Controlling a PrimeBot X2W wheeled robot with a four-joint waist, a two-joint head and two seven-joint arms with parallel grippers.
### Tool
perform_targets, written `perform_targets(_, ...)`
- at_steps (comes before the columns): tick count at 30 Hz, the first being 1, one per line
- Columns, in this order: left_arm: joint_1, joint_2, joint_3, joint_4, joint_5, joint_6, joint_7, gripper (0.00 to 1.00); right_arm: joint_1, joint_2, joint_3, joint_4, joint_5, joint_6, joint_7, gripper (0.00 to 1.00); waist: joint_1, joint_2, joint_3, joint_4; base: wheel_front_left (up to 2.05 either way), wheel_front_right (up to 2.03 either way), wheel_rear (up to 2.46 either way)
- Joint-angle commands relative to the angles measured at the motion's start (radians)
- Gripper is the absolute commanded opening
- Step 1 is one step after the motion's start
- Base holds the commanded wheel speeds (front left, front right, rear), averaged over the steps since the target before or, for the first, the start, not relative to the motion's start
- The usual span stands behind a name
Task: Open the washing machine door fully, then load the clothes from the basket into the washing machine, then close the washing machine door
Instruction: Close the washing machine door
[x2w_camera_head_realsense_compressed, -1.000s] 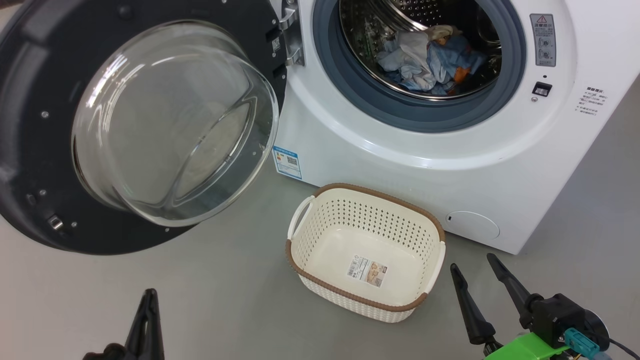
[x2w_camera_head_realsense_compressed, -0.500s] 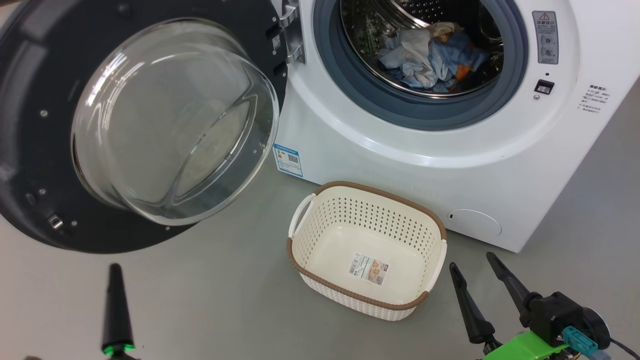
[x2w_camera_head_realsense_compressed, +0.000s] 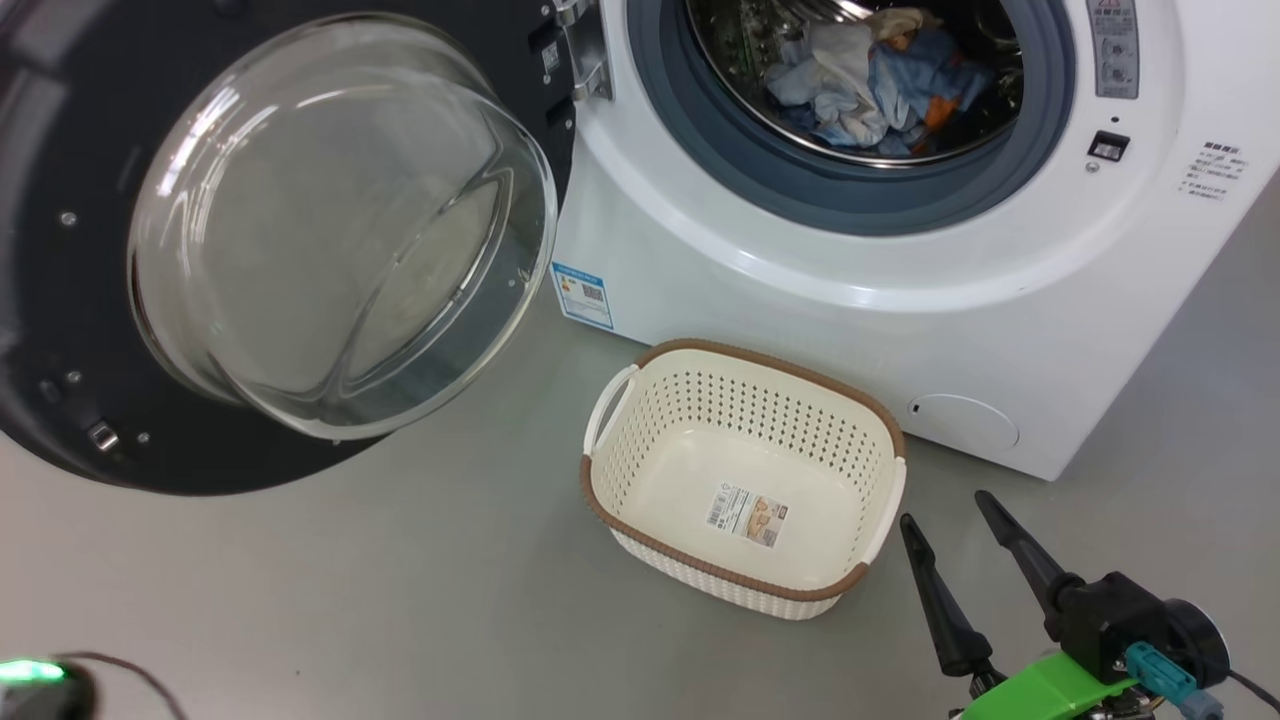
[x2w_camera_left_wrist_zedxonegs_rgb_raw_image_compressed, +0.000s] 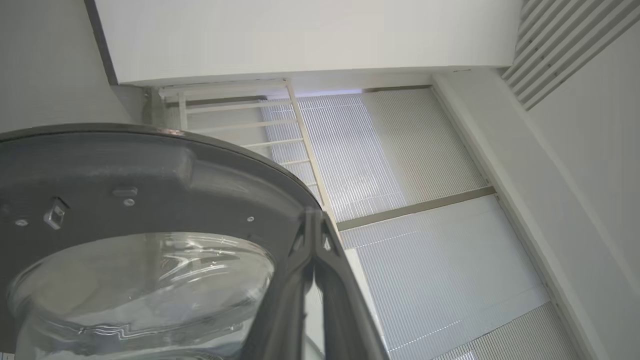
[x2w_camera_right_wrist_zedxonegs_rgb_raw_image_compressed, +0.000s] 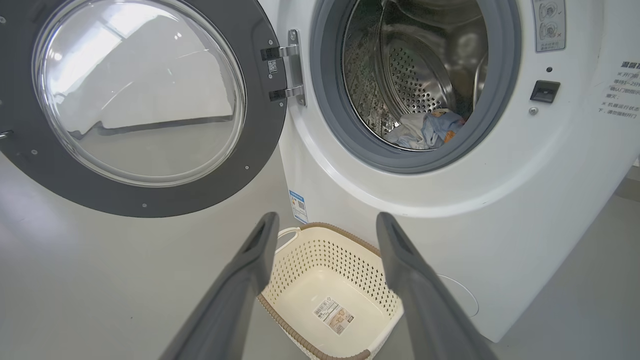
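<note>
Door: the washing machine door (x2w_camera_head_realsense_compressed: 330, 230) stands wide open at 9 o'clock of the washing machine (x2w_camera_head_realsense_compressed: 800, 300); push slowly on its black rim (x2w_camera_head_realsense_compressed: 60, 300).
Left gripper: the left gripper (x2w_camera_left_wrist_zedxonegs_rgb_raw_image_compressed: 313, 235), fingers pressed together, empty, is near that rim.
Clothes: the clothes (x2w_camera_head_realsense_compressed: 880, 90) lie inside the machine.
Basket: the basket (x2w_camera_head_realsense_compressed: 760, 420) is empty, at 6 o'clock.
Right gripper: the right gripper (x2w_camera_head_realsense_compressed: 945, 512), spread wide, holds nothing; keep it aside.

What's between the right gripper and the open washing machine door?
The head view shows the empty basket between the right gripper and the washing machine door, with bare floor beyond it.
</note>
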Motion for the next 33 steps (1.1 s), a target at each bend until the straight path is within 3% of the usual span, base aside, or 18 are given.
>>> perform_targets(1, -0.074, 0.044, 0.079, 0.006, -0.025, -0.011, 0.001, 0.0, -0.049, -0.007, 0.024, -0.034, -0.006, 0.002, 0.004, 1.0, -0.0001, 0.0, 0.015, 0.003, 0.0, 0.0, 0.0)
perform_targets(8, -0.231, 0.216, 0.226, 0.241, -0.078, -0.011, 0.067, 0.0, -0.07, -0.028, 0.028, -0.05, -0.008, 0.002, 0.022, 1.0, -0.0001, 0.0, 0.051, 0.007, 0.0, 0.0, 0.0)
perform_targets(19, -0.471, 0.445, 0.241, 0.641, -0.125, 0.008, 0.202, 0.0, -0.08, -0.057, 0.029, -0.08, -0.007, 0.002, 0.046, 1.0, -0.0001, 0.0, 0.086, 0.005, 0.0, 0.0, 0.0)
perform_targets(26, -0.578, 0.529, 0.212, 0.84, -0.108, 0.05, 0.237, 0.0, -0.084, -0.072, 0.036, -0.099, -0.006, 0.002, 0.065, 1.0, -0.0001, 0.0, 0.111, -0.011, 0.0, 0.0, 0.0)
perform_targets(33, -0.648, 0.587, 0.145, 0.934, -0.064, 0.077, 0.3, 0.0, -0.087, -0.086, 0.04, -0.114, -0.004, 0.002, 0.082, 1.0, -0.0001, 0.0, 0.125, -0.021, 0.0, 0.0, 0.0)
